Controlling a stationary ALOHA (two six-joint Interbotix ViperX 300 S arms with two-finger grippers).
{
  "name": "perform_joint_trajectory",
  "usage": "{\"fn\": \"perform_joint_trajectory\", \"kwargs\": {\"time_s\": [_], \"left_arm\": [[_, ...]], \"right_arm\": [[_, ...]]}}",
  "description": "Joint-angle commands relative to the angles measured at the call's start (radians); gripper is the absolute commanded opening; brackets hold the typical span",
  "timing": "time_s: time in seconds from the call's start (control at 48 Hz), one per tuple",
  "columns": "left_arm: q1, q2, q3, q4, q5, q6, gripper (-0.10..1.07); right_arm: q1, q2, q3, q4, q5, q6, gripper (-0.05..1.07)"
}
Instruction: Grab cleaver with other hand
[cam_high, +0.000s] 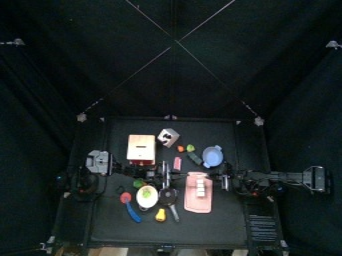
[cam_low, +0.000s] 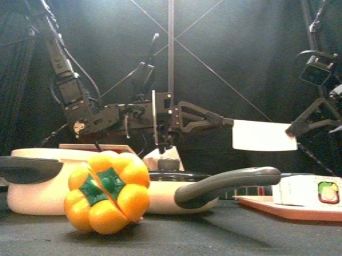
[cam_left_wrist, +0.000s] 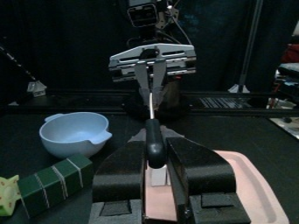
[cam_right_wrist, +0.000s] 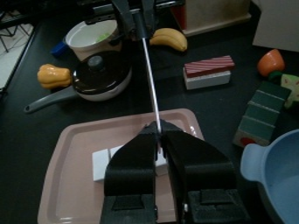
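Cleaver (cam_left_wrist: 153, 96) held between both arms above pink tray (cam_right_wrist: 82, 166). Left gripper (cam_left_wrist: 153, 157) clamps handle; right gripper (cam_right_wrist: 156, 140) pinches blade tip. Rigid, thin, slippery steel; handle safer hold.

A pink tray (cam_right_wrist: 82, 166) is seen lying on the black desk (cam_high: 114, 215), with a blue bowl (cam_right_wrist: 274, 166) just beside it. A yellow bell pepper (cam_low: 107, 192) is set before a cream pan (cam_low: 40, 180). A banana (cam_right_wrist: 170, 38) and a red-and-white striped block (cam_right_wrist: 208, 72) are seen farther off.
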Motion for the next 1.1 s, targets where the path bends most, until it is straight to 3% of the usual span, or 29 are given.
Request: {"fn": "perform_joint_trajectory", "kwargs": {"time_s": [0.0,0.604,1.083], "left_arm": [[-0.002,-0.008,-0.02,0.005,0.002,0.0,0.43],[-0.014,0.005,-0.029,0.005,0.124,-0.002,0.43],[-0.029,0.003,-0.034,0.003,0.156,-0.002,0.43]], "right_arm": [[0.021,0.006,-0.014,0.023,0.018,-0.002,0.43],[0.132,0.049,-0.038,0.123,0.181,-0.002,0.43],[0.14,0.083,-0.048,0.152,0.201,-0.005,0.43]]}}
